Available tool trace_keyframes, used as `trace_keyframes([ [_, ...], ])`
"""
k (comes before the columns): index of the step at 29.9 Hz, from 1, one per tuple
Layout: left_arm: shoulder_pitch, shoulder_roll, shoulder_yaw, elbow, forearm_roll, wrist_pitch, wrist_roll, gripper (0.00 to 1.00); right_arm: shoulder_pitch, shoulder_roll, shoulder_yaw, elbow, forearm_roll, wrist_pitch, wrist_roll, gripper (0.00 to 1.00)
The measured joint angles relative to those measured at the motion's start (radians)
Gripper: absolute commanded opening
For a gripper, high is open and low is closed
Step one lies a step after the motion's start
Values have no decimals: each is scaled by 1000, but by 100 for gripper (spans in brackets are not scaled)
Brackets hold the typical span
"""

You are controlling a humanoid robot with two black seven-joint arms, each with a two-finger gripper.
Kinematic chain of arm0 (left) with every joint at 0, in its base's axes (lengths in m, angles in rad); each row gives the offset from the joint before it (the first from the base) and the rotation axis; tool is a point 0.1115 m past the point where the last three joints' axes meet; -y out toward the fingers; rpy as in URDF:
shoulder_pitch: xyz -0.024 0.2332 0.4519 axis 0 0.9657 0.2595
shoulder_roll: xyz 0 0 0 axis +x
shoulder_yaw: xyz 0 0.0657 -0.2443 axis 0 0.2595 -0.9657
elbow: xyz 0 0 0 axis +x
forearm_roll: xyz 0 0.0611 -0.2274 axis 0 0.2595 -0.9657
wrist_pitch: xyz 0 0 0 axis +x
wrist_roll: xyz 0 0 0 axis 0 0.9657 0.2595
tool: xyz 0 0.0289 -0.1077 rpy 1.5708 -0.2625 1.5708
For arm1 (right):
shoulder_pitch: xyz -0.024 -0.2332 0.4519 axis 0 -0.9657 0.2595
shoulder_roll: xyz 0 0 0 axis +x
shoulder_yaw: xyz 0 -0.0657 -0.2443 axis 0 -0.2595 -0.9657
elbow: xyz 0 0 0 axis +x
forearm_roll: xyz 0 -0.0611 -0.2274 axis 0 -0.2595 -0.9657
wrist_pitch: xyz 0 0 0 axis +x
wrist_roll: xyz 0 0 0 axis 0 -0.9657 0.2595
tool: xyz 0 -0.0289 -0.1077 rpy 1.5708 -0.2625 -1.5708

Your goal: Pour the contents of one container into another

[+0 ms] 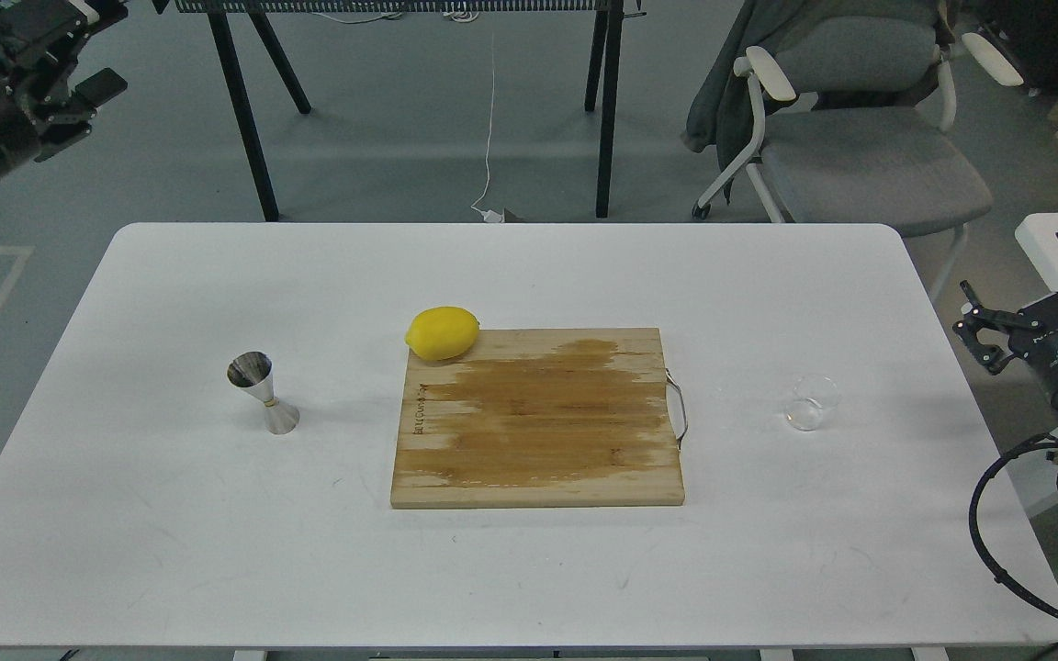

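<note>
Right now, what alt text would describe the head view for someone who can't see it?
A white table holds a steel jigger at left, a wooden cutting board with a lemon on its corner, and a clear glass cup at right; both arms wait off the table.

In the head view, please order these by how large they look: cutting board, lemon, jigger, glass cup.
1. Cutting board, clearly largest.
2. Lemon.
3. Jigger, taller than the lemon is high but slimmer.
4. Glass cup, smallest.

A wooden cutting board [538,418] lies mid-table on the white table [511,569], its centre darkened, perhaps damp. A metal handle [679,408] sits on its right edge. A lemon [442,332] rests at the board's far left corner. Behind the table stands a grey office chair [860,147].
</note>
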State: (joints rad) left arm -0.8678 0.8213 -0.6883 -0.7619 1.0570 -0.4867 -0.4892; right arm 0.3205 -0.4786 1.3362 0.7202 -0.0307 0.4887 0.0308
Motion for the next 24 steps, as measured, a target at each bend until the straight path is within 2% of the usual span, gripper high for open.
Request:
trace_keyframes([
  [2, 19, 24, 9, -28, 35, 31, 0, 100, -1, 0, 0, -1, 0, 0, 0, 100],
  [5, 89, 56, 10, -105, 55, 146, 0, 100, -6, 0, 0, -2, 0, 0, 0, 100],
  [12, 260, 143, 13, -320, 79, 556, 0, 99, -26, 0, 1, -5, 0, 0, 3, 100],
  [16, 344, 166, 15, -375, 160, 765, 0, 98, -35, 0, 2, -5, 0, 0, 10, 100],
  [22, 434, 171, 16, -392, 225, 936, 0, 98, -45, 0, 2, -6, 0, 0, 15, 100],
  [24, 463, 171, 19, -394, 271, 963, 0, 98, -49, 0, 2, -6, 0, 0, 15, 100],
])
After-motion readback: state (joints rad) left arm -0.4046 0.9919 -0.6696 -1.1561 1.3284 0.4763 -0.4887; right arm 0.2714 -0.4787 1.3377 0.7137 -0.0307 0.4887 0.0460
